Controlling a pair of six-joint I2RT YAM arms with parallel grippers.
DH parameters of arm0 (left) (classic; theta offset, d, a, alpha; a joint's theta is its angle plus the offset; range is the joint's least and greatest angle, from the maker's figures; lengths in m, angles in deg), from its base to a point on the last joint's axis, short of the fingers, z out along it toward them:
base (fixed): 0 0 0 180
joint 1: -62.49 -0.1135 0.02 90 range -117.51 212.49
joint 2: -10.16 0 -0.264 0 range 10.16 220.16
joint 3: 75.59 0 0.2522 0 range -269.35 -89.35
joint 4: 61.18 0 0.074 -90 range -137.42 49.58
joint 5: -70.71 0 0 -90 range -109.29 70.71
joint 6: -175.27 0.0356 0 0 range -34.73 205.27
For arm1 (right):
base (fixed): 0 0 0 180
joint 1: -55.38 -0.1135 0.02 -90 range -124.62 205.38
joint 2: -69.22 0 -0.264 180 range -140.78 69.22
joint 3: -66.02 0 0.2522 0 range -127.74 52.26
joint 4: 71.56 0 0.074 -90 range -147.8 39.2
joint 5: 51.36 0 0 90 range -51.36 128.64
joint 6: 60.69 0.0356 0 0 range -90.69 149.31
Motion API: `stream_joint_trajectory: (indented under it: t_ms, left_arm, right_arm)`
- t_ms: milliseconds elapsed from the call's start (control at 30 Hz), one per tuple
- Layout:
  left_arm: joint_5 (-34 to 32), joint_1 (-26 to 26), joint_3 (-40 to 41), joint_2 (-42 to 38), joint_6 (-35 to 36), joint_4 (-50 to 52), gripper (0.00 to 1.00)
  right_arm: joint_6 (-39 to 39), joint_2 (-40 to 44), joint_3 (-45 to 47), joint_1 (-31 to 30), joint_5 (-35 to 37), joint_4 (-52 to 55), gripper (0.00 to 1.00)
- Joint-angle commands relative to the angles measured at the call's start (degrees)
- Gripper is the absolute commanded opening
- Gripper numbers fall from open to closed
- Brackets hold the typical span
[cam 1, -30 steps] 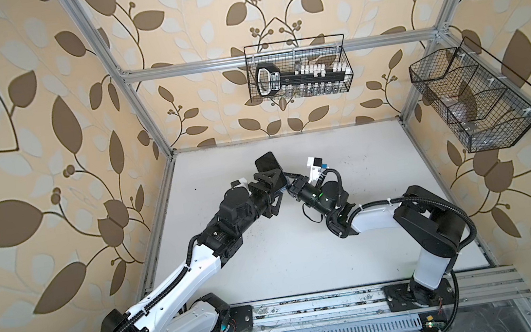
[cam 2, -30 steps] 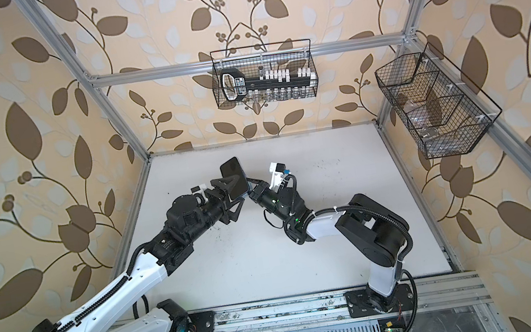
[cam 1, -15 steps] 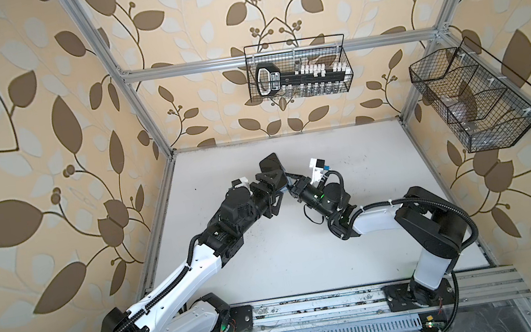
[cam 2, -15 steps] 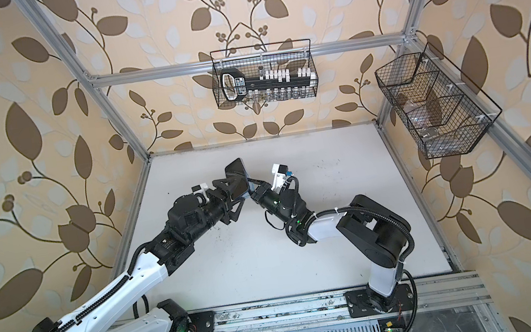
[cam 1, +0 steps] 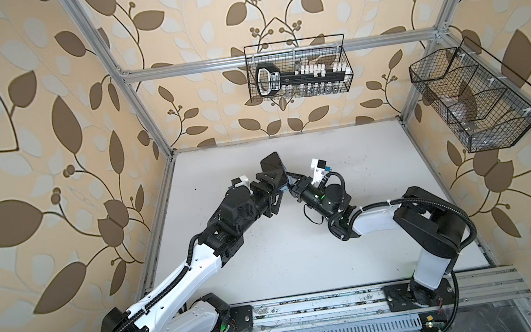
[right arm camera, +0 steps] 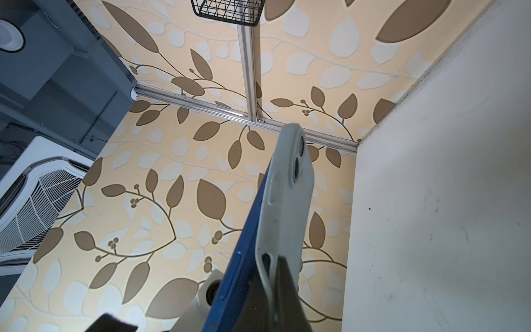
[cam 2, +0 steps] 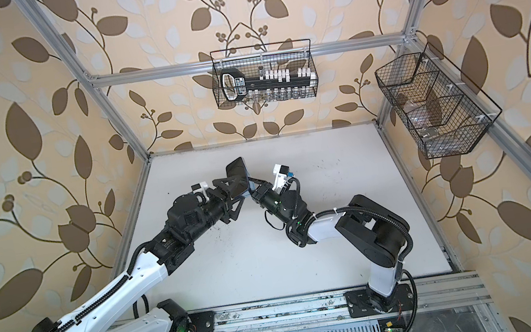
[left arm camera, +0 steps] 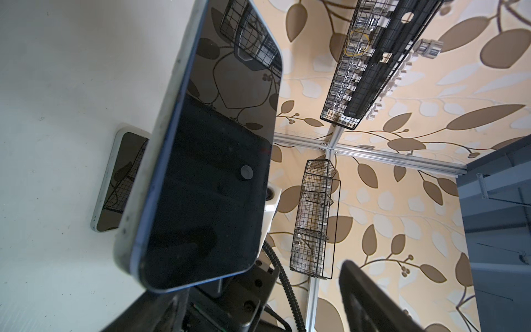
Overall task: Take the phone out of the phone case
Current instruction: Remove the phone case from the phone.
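**A:** What has changed over the last second?

**B:** Little. The raised phone [cam 1: 274, 170] has tilted slightly, and the right arm [cam 1: 324, 197] has edged toward 3 o'clock.

**A:** How do the jaws stand?

**B:** The right jaws are fully closed. They pinch the lower corner of the pale phone case [right arm camera: 287, 201], whose rim there is peeled off the phone's blue edge. The left jaws stand wide and grip nothing. One finger [left arm camera: 373, 299] is clear of the screen's side, and the phone's lower end appears to lie between them.

**A:** Which relation governs the next move?

**B:** In both top views the phone lies at about 1 o'clock from the left jaws and 10 o'clock from the right. Its long axis runs roughly 11 to 5, lifted off the surface [cam 1: 306, 260]. The left arm [cam 1: 229, 222] is free and straddles the phone. It is probably the one to close on the phone while the right draws the case away.
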Motion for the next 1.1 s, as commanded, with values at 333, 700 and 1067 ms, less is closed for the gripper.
stream_joint_trajectory:
  t_ms: [333,700,1067]
  left_arm:
    - [-3.41,-0.25,-4.02,2.92,2.42,-1.38,0.86]
    - [-6.82,-0.26,-5.7,1.25,5.91,3.67,0.82]
    - [-7.57,-0.22,-6.7,2.18,6.33,3.71,0.79]
  right_arm:
    - [6.07,-3.59,-0.24,-2.76,0.02,-12.03,0.0]
    - [7.94,-4.64,-0.31,-3.51,1.99,-13.72,0.0]
    - [9.16,-5.8,-0.95,-4.11,2.7,-14.39,0.0]
